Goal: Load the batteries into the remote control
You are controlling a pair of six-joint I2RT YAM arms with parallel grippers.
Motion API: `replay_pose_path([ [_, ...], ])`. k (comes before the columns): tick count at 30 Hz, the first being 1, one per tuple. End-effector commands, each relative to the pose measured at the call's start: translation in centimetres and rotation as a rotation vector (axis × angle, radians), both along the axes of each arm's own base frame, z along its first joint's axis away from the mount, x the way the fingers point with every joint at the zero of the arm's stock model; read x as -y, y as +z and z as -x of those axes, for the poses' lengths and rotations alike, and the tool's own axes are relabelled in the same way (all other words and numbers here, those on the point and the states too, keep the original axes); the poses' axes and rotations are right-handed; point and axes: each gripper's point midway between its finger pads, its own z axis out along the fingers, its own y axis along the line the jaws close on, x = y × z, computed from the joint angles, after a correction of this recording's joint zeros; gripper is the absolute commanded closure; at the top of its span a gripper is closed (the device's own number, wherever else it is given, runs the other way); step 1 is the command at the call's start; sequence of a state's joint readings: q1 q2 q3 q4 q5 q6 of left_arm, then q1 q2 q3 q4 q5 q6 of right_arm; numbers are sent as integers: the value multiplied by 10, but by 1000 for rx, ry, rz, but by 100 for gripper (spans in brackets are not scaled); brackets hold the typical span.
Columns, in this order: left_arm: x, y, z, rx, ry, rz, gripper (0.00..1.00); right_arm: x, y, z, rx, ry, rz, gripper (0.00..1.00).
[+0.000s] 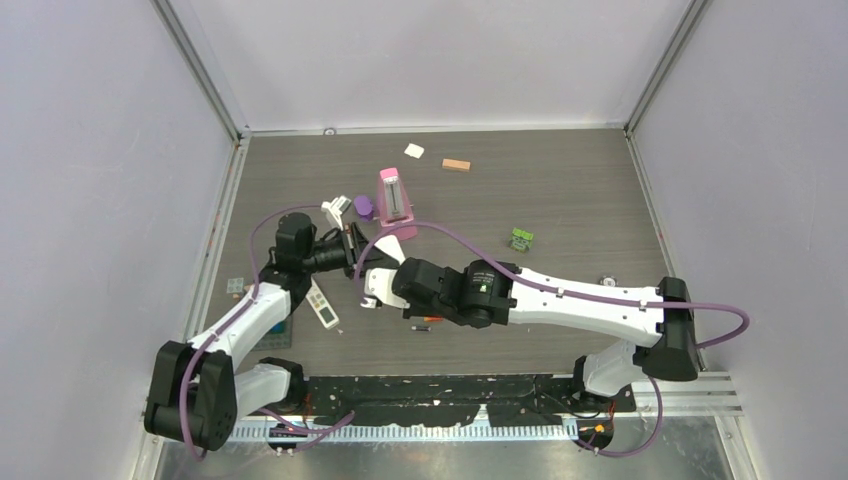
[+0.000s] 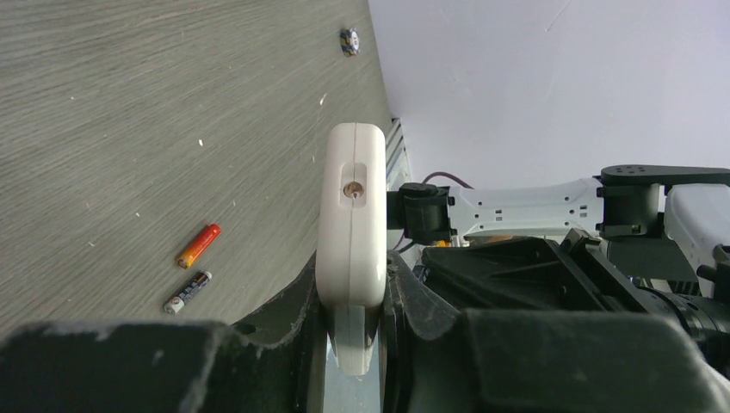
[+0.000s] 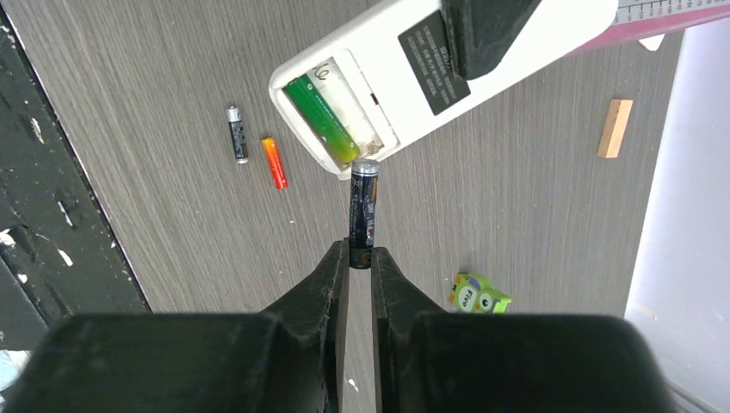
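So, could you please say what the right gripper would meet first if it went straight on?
The dark battery held in the right gripper leads and would meet the white remote first, at the open compartment's rim beside the green battery. Depth is unclear, so it may already touch.

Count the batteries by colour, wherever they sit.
green battery: 1, in the remote compartment
dark: 2, the held dark battery in the right gripper and the loose dark battery on the table
red-orange battery: 1, loose on the table
Total: 4
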State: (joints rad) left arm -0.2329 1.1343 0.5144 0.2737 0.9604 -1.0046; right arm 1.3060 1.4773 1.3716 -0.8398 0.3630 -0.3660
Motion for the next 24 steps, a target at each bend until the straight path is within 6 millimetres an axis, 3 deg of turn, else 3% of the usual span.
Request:
replay_pose_path([
  [1,5,16,9,55,-88,-14,100,-9,20,2,37,38,-16,94],
  [8,11,13,21,40,-165,-16,100,-18,12,9,52,72,38,94],
  [24,13,8,25,5,-184,-14,100,-24,-3,9,86,88,123,93],
])
